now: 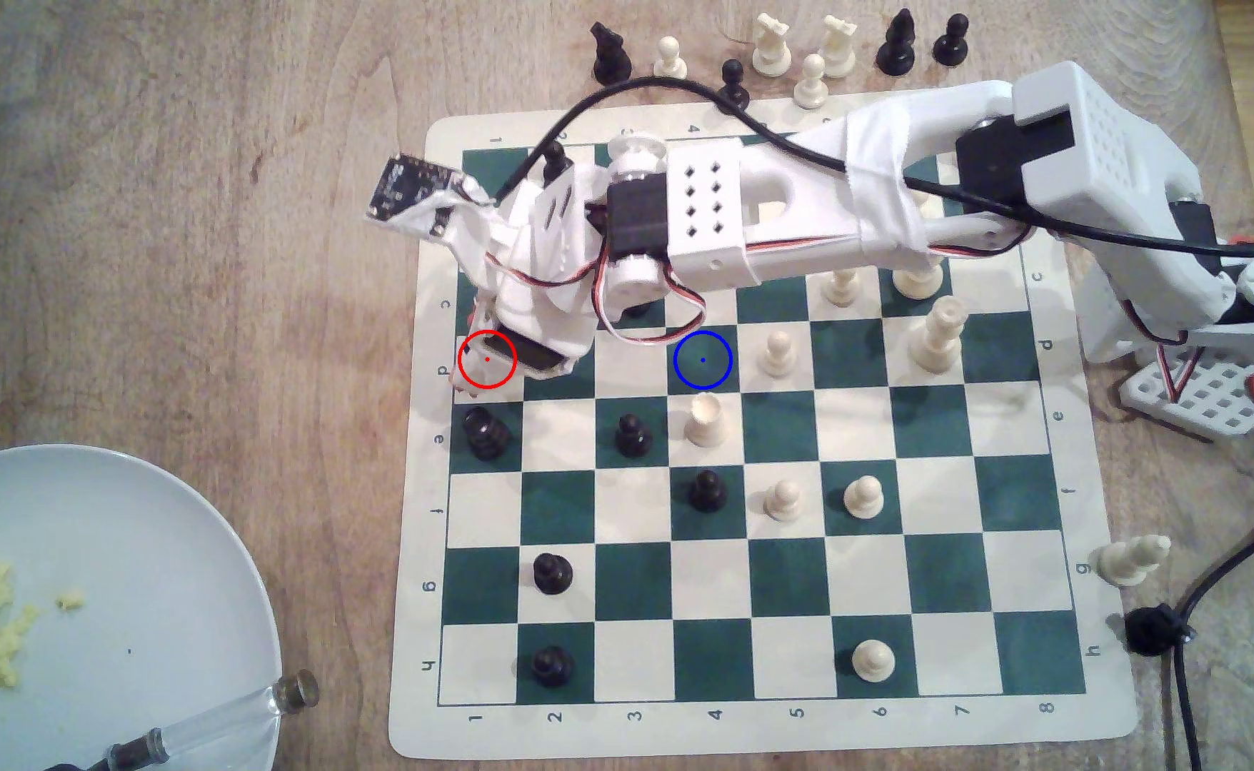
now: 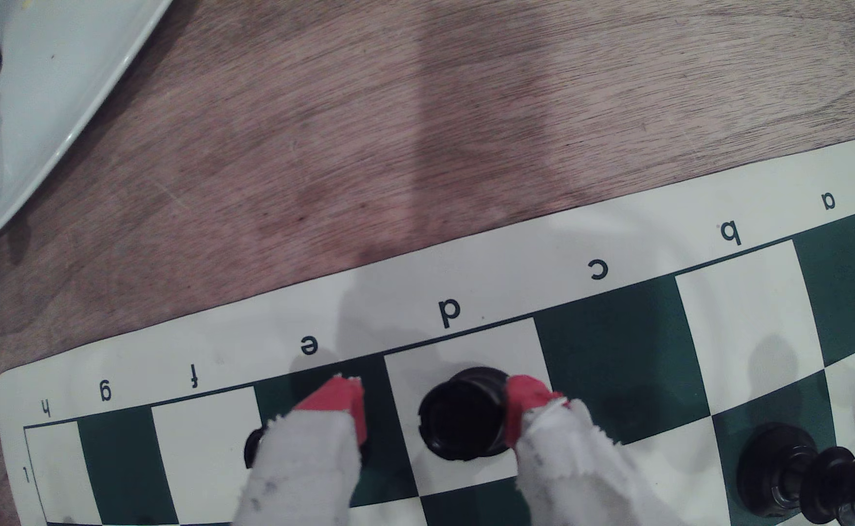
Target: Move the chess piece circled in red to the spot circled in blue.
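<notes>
Fingers (image 2: 435, 404) straddling the black rook (image 2: 463, 414) on the white d1 square.

In the wrist view, the two red-tipped, cloth-wrapped fingers are standing apart: one red tip (image 2: 524, 399) is touching the rook's side, while the other is hanging over the neighbouring green e1 square, clear of the rook, so the piece is not clamped. The rook is standing upright on the board (image 2: 415, 313). In the exterior view, the arm's head is covering that red-ringed square (image 1: 487, 359) at the board's 9 o'clock edge, and the blue-ringed green square (image 1: 703, 359) is lying three files toward 3 o'clock in the same row, unoccupied. A black piece (image 1: 487, 434) is sitting just at 6 o'clock of the red ring. A plate (image 1: 127, 578) is resting on the table (image 1: 164, 222) toward 8 o'clock of the board.
</notes>
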`<state>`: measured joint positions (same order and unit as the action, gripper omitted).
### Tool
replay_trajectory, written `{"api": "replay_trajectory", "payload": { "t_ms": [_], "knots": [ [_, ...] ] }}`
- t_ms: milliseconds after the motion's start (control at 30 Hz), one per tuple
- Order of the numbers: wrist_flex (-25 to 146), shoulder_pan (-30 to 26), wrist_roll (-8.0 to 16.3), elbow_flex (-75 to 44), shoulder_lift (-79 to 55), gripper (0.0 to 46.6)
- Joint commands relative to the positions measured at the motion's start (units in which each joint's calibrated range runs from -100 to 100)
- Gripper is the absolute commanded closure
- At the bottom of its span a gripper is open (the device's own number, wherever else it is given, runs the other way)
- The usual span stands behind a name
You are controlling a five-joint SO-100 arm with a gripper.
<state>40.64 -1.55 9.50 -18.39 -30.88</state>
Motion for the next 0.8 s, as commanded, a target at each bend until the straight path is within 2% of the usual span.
{"api": "replay_trajectory", "payload": {
  "t_ms": [0,767],
  "knots": [
    [0.1,0.0,0.0,-4.4,1.5,32.2],
    [-0.9,0.3,0.0,-4.5,0.8,32.7]
  ]
}}
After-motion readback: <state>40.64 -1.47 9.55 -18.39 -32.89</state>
